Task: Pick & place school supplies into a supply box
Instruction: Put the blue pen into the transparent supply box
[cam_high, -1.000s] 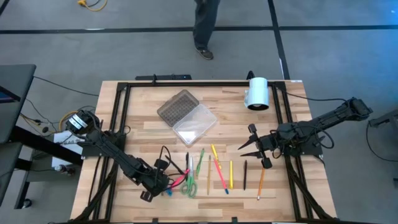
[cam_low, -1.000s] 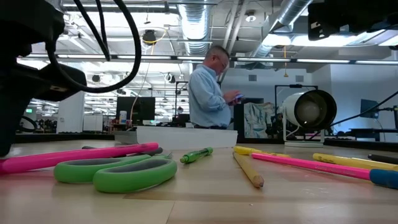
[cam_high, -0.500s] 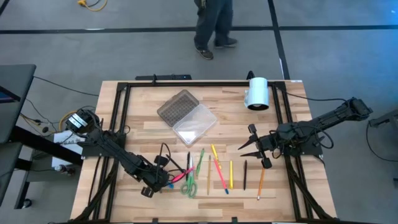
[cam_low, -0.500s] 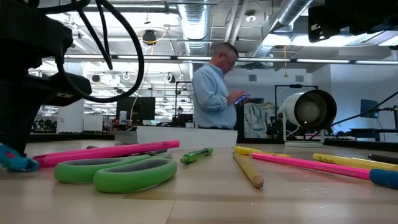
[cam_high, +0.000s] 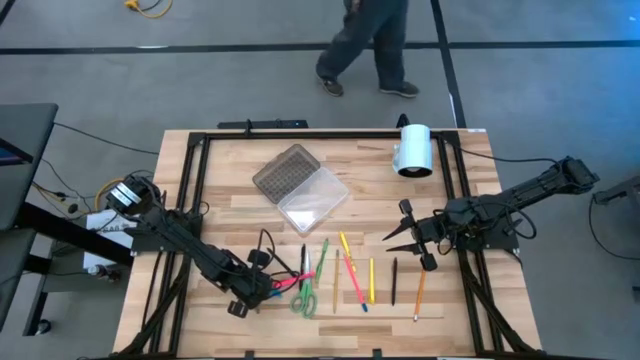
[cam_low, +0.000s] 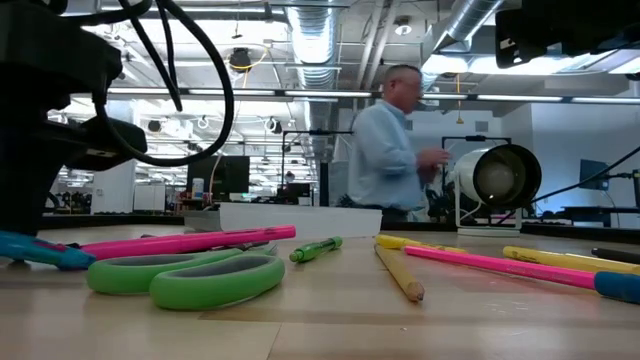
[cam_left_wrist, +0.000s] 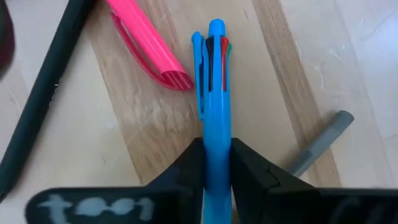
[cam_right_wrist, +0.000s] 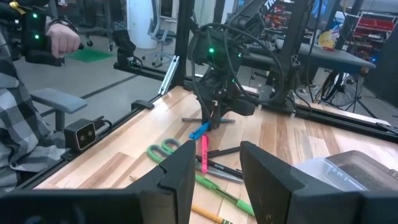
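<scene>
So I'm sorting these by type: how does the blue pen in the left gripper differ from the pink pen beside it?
The blue pen sits clamped between the left gripper fingers; the pink pen lies free on the table. The blue pen shows several coloured sliders at its end, while the pink pen is one colour with a matching clip. Both lie close together on the wood without touching.
</scene>
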